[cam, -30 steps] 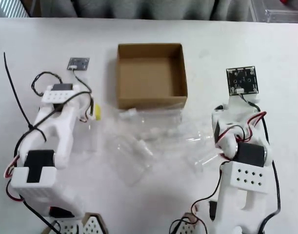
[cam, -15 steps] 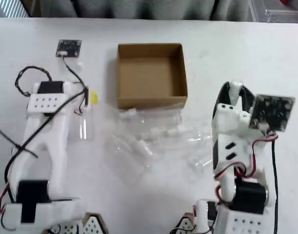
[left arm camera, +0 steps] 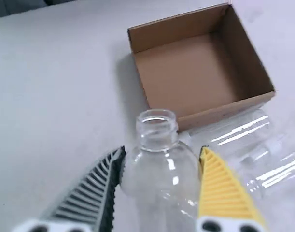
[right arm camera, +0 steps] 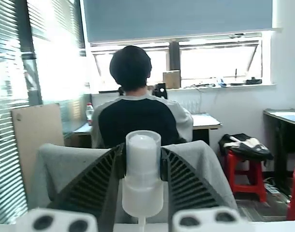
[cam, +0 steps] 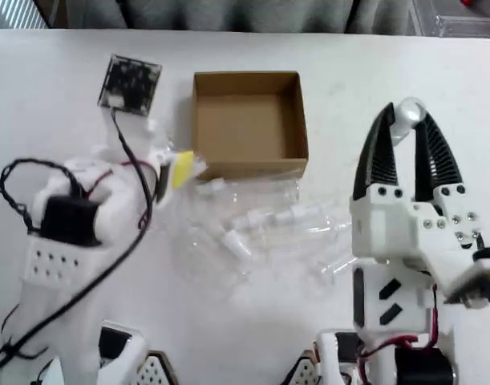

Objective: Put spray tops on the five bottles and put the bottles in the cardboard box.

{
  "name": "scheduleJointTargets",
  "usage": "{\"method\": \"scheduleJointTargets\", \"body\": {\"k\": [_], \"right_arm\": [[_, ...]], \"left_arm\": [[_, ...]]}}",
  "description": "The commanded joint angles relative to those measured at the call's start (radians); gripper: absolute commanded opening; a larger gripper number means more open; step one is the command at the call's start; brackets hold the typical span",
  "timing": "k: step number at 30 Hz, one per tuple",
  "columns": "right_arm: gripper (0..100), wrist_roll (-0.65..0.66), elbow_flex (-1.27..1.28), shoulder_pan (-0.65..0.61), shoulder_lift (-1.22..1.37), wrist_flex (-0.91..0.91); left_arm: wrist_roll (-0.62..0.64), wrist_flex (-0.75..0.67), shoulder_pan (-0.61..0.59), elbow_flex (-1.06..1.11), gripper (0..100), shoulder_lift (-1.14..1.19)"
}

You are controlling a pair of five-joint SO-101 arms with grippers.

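My left gripper (left arm camera: 159, 179) is shut on a clear bottle (left arm camera: 159, 166) with an open, capless neck, held upright just short of the cardboard box (left arm camera: 200, 72); in the high view the left gripper (cam: 174, 167) sits left of the box (cam: 249, 124). Raised and pointing away from the table, my right gripper (right arm camera: 141, 166) is shut on a white spray top (right arm camera: 142, 174). From above, the right gripper (cam: 405, 132) holds the spray top (cam: 408, 115) right of the box. Several clear bottles (cam: 253, 224) and loose spray tops (cam: 232, 241) lie before the box.
The box stands open with a bare floor. A small circuit board (cam: 131, 83) on a cable hangs near the left arm. The table's far side and right side are bare white surface (cam: 373, 64).
Both arms have lifted and turned. The left gripper rose toward the box's left front corner with the bottle; the right gripper swung up from the pile with the spray top.
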Motion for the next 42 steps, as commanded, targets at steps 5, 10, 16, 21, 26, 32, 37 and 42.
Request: {"method": "scheduleJointTargets", "body": {"k": [5, 10, 16, 21, 26, 32, 37, 42], "right_arm": [[1.5, -0.011, -0.078, -0.159, 0.031, 0.015], [1.5, -0.012, -0.084, -0.219, 0.033, -0.004], [1.5, -0.012, -0.084, -0.242, 0.038, -0.119], [1.5, -0.012, -0.084, -0.311, 0.068, -0.197], [1.5, -0.012, -0.104, -0.427, 0.170, -0.252], [1.5, -0.012, -0.238, -0.578, 0.288, -0.214], [1.5, -0.012, -0.261, -0.639, 0.360, -0.199], [1.5, -0.012, -0.253, -0.642, 0.389, -0.191]], "left_arm": [[-0.002, -0.094, 0.048, 0.213, 8, -0.278], [0.000, -0.247, 0.061, 0.405, 8, -0.456], [0.000, -0.284, 0.076, 0.517, 8, -0.665], [0.000, -0.279, 0.077, 0.542, 8, -0.802], [-0.003, -0.284, 0.077, 0.608, 8, -0.885], [-0.009, -0.276, 0.166, 0.686, 8, -0.983], [-0.083, -0.276, 0.177, 0.752, 8, -1.064], [-0.137, -0.282, 0.174, 0.790, 8, -1.087]]}}
